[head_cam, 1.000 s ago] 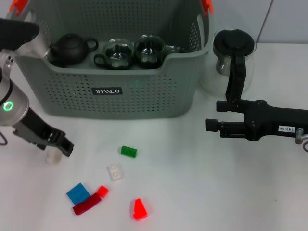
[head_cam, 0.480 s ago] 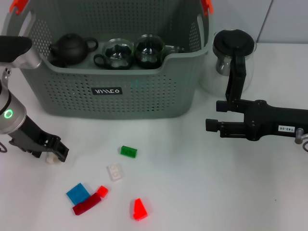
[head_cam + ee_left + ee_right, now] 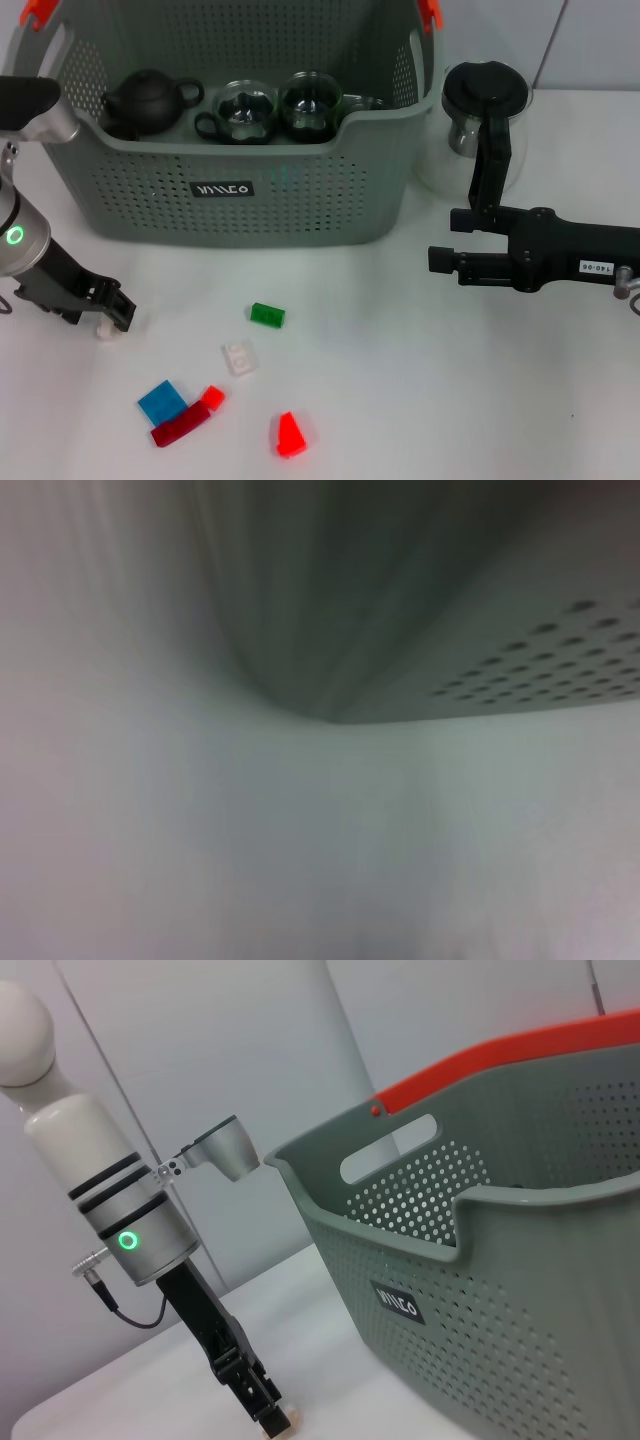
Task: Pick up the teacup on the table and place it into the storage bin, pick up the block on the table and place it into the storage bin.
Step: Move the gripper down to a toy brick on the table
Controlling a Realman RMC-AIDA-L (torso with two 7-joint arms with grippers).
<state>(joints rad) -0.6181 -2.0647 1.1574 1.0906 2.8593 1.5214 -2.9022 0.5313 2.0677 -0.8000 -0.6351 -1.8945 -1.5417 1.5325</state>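
The grey perforated storage bin [image 3: 300, 190] stands at the back of the table and also fills the right wrist view [image 3: 500, 1290]. Two glass teacups [image 3: 247, 110] sit inside it; I see no teacup on the table. My left gripper [image 3: 112, 314] is low at the table's left, right over a small pale block [image 3: 104, 331]. The right wrist view shows that gripper [image 3: 262, 1408] with the pale block [image 3: 278, 1426] at its tip. More blocks lie loose: green [image 3: 267, 315], white [image 3: 238, 357], blue [image 3: 161, 401], red [image 3: 290, 435]. My right gripper [image 3: 440, 262] hangs still at the right.
A dark teapot [image 3: 145, 100] sits in the bin beside the cups. A glass jug with a black lid [image 3: 485, 105] stands right of the bin, behind my right arm. A dark red block [image 3: 180, 427] and a small orange one [image 3: 212, 397] lie by the blue block.
My left arm has drawn back to the left, and its gripper has shifted left to sit over the pale block. The right arm and the other blocks have not moved.
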